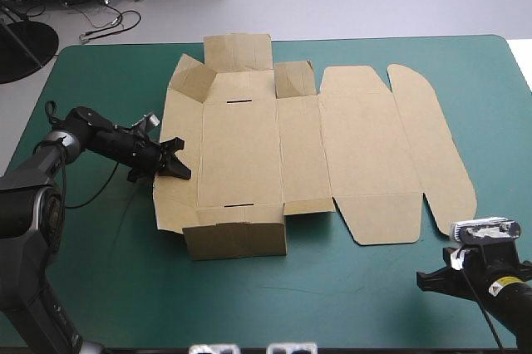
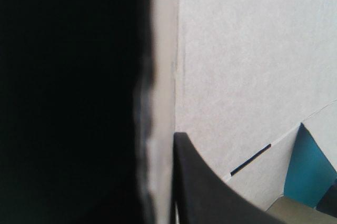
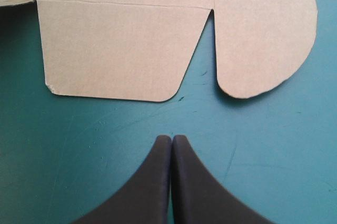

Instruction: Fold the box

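Left gripper [image 1: 178,161] clamps the brown box's [image 1: 241,142] side wall [image 1: 170,202]. 2 end walls [image 1: 235,242] stand raised; lid panels [image 3: 121,50] lie flat ahead of the pressed-together right gripper [image 3: 171,138]. Most folding remains.

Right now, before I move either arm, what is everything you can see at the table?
box: one, brown, a cut board sheet across the middle of the table, mostly flat, with the near and far flaps at its left part raised.
table cover: one, teal-green, under the box and showing on every side of it.
left gripper: one, black fingers, at the box's left edge, shut on the board there.
right gripper: one, black fingers shut, over the cover by the table's near right corner, short of the box's near flaps and apart from them.
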Available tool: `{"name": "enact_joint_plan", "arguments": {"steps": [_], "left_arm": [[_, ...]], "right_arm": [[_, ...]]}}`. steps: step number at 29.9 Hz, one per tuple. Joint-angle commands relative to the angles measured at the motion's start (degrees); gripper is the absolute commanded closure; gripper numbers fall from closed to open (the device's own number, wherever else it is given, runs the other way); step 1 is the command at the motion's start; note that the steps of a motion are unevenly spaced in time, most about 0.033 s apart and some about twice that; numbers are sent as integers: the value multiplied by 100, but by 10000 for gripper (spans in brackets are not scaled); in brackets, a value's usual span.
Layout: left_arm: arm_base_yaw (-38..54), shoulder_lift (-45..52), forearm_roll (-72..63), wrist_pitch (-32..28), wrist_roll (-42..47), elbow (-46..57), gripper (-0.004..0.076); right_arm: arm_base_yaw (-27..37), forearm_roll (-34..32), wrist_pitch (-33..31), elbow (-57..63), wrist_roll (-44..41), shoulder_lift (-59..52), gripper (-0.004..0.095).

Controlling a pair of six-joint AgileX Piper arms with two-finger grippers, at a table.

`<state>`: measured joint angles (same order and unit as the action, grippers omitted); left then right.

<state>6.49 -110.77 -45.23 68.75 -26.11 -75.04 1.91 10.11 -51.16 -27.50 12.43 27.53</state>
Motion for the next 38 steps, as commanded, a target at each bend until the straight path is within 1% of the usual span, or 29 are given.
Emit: {"name": "enact_joint_plan", "arguments": {"steps": [1,4,9,13,16,20,23,29,33,38], "left_arm": [[-234,224,294,397,-170,-560,733],[-520,457,1034,558,-95,-1275,734],[-1283,950,2586,521,-84,-2445,733],[-1960,1103,3704,499,-104,-3037,734],[-2423,1103,4485,360,-158,-3414,733],[-3041,1103,5475,166,-757,-3663,734],[-3415,1103,5989,-103,-878,-3700,733],[-3960,1103,6130,-481,-1453,-3700,734],[-4414,1112,6219,-575,-1842,-3700,734],[-4994,1112,6609,-565,-1764,-3700,734]], "right_arm": [[-6,10,333,-163,-32,18,923],[-6,2,333,-163,-62,18,923],[-6,2,333,-163,-62,18,923],[-6,2,333,-163,-62,18,923],[-6,2,333,-163,-62,18,923],[-6,2,333,-163,-62,18,923],[-6,2,333,-163,-62,18,923],[-6,2,333,-163,-62,18,923],[-6,2,333,-163,-62,18,923],[-6,-13,355,-163,-62,18,923]]}}
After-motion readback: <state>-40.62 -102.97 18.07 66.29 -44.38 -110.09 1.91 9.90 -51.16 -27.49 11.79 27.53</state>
